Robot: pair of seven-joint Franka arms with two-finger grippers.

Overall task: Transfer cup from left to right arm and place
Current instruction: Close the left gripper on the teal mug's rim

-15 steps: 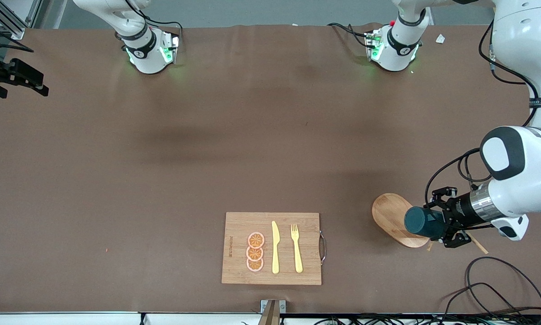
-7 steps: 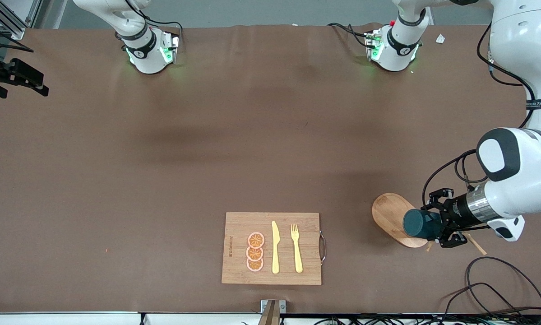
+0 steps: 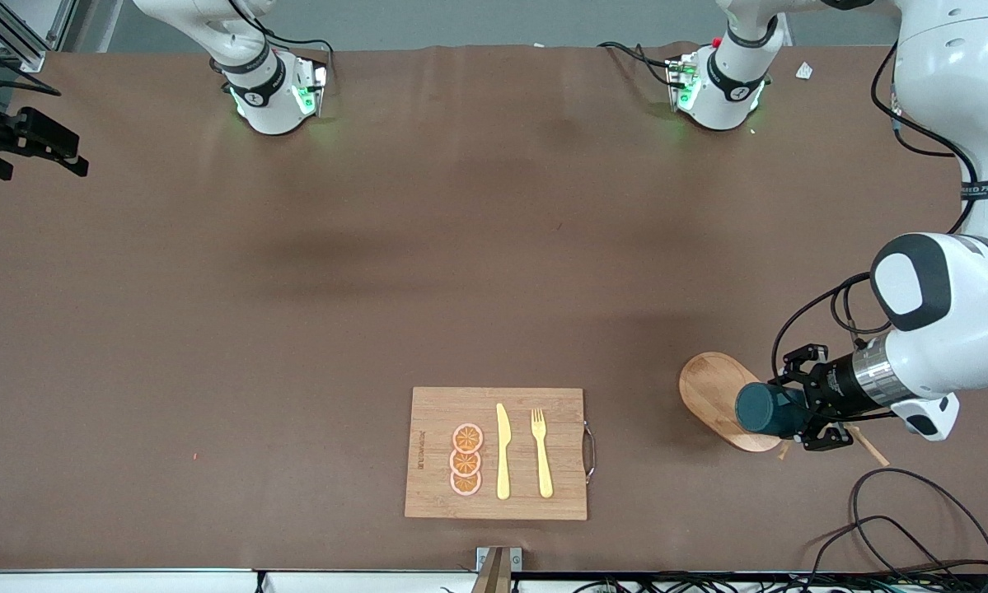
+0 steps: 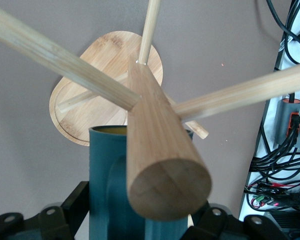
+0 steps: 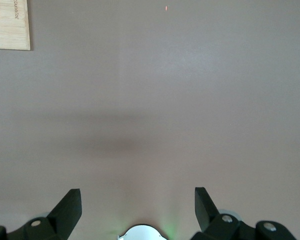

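The dark teal cup (image 3: 761, 409) lies on its side in my left gripper (image 3: 797, 410), which is shut on it over the oval wooden base (image 3: 708, 385) of a peg stand. In the left wrist view the cup (image 4: 106, 180) sits between the black fingers (image 4: 72, 206), handle facing the camera and a yellow rim edge showing. The stand's thick post (image 4: 160, 160) and its pegs (image 4: 55, 45) cross right in front of it. My right gripper (image 5: 137, 207) is open and empty, high over its own base, at the far left edge of the front view.
A wooden cutting board (image 3: 428, 502) with three orange slices (image 3: 466, 459), a yellow knife (image 3: 503, 453) and a fork (image 3: 541, 453) lies near the front edge. Cables (image 3: 897, 527) lie beside the stand. A black fixture (image 3: 28, 140) sits at the right arm's end.
My left gripper with the cup has barely moved. The right arm has not moved.
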